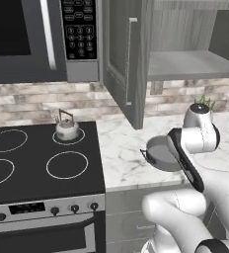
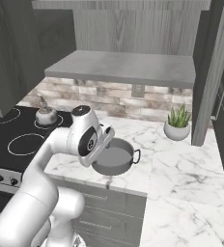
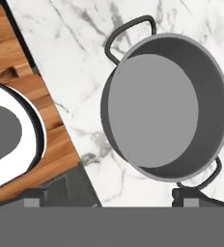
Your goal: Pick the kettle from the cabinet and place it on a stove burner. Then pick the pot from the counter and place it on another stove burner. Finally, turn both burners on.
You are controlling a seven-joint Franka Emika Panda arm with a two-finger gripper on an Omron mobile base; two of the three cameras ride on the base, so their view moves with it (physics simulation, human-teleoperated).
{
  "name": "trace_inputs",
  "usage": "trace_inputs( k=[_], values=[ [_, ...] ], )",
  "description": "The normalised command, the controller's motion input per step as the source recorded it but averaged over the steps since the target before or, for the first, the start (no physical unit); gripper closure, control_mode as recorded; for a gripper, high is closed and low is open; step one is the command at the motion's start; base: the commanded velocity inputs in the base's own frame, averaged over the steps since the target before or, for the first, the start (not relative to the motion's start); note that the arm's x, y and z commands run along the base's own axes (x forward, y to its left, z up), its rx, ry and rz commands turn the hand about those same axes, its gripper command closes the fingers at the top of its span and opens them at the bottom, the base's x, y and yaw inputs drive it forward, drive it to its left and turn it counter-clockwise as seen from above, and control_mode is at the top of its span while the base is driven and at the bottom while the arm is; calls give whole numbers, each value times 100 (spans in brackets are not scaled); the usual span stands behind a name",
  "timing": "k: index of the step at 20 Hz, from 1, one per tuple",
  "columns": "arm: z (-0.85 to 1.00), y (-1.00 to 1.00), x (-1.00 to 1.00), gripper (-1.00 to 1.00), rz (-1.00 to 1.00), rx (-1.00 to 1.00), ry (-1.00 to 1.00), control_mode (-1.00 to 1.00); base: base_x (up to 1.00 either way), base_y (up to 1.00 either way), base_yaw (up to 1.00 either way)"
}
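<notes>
Claw (image 3: 109, 198): in the hand view its two dark tips stand well apart at the bottom, looking down on the desk; nothing is between them, and one tip lies just under the pot's nearer loop handle.
Arm: the white arm bends over the front edge of the desk, its wrist above the pot in both base views.
Pot (image 3: 164, 106): wide, shallow, grey, empty; it sits upright on the desk near the front edge, beside the cooktop; in the left base view (image 1: 161, 154) the arm covers part of it, and in the right base view (image 2: 115, 159) one dark loop handle shows on its right.
Desk (image 2: 181, 164): white marble with grey veins, running from the cooktop's side toward the right.
Cooktop (image 1: 32, 173): black glass with white ring outlines, set against the left edge of the desk, knobs along its front.
Kettle (image 1: 66, 127): small, silver-grey, with an arched handle; it stands upright on the small stove burner (image 1: 79, 139) at the back right corner of the cooktop, well apart from the pot; seen also in the right base view (image 2: 46, 115).
Plant (image 2: 177, 124): a small green plant in a pale bowl, at the back of the desk near the wall.
Cabinet (image 1: 131, 64): grey wood-grain, above the desk, its door swung open; the shelf inside is bare.
Microwave (image 1: 37, 34): above the cooktop, left of the cabinet.
</notes>
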Motion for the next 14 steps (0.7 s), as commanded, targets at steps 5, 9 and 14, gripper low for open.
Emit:
trace_inputs(
  k=[5,9,14],
  values=[
    [-32,11,19,-100,-1,2,0,-100,0,0,0],
    [-36,13,23,-100,-2,0,0,-100,0,0,0],
    [-35,14,24,-100,-3,0,1,-100,0,0,0]
  ],
)
